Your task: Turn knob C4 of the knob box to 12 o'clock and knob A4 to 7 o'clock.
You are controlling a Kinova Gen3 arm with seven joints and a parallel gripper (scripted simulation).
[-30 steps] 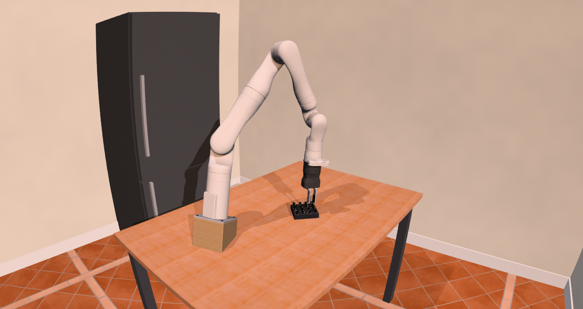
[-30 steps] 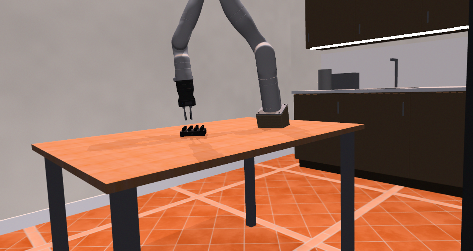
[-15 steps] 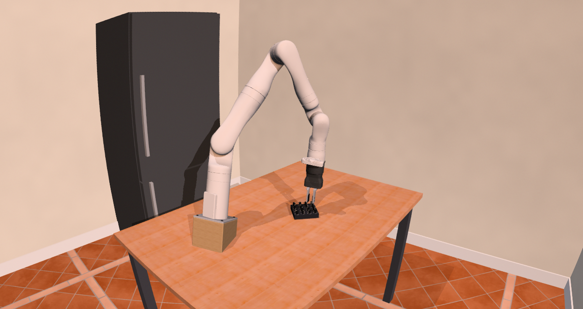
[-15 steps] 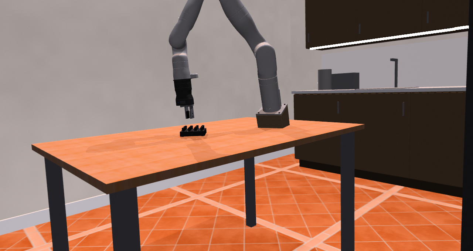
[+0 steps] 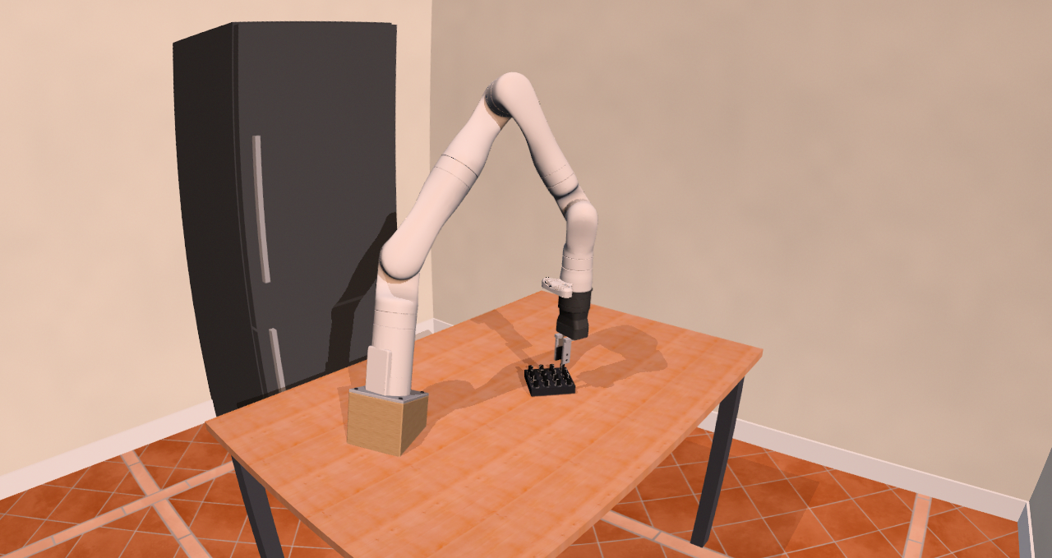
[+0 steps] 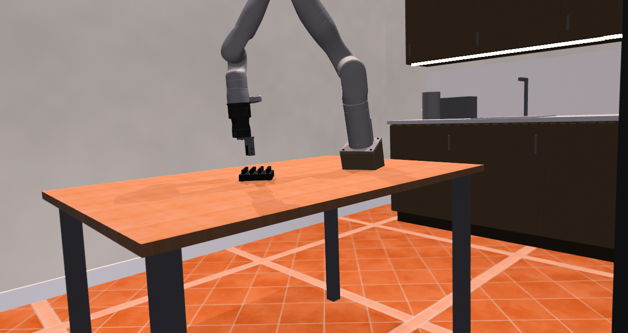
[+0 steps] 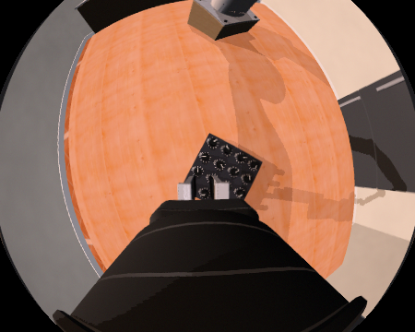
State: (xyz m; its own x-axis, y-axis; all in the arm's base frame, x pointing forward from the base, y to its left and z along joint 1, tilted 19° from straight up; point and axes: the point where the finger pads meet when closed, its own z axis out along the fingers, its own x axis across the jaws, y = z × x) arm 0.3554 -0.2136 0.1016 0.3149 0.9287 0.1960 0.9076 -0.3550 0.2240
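Observation:
The black knob box (image 5: 551, 389) (image 6: 256, 177) (image 7: 216, 153) stands on the table with its several black knobs upward. In the wrist view it lies turned, with one corner pointing up. White lines and marks show on the uncovered knobs, but the printed names are too small to read, so I cannot tell which knob is C4 or A4. My gripper (image 5: 561, 362) (image 6: 249, 154) (image 7: 203, 183) points down, partly open, with nothing between its fingers. It hangs a little above the box, with a gap in the exterior view. In the wrist view the fingers hide part of the box's lower end.
The arm's base block (image 5: 385, 421) (image 6: 362, 160) (image 7: 209, 23) stands on the table (image 5: 470, 481) (image 6: 175, 208) (image 7: 138, 115), away from the box. A dark fridge (image 5: 316, 186) stands behind the table in the top view. The arm's shadow falls across the table beside the box.

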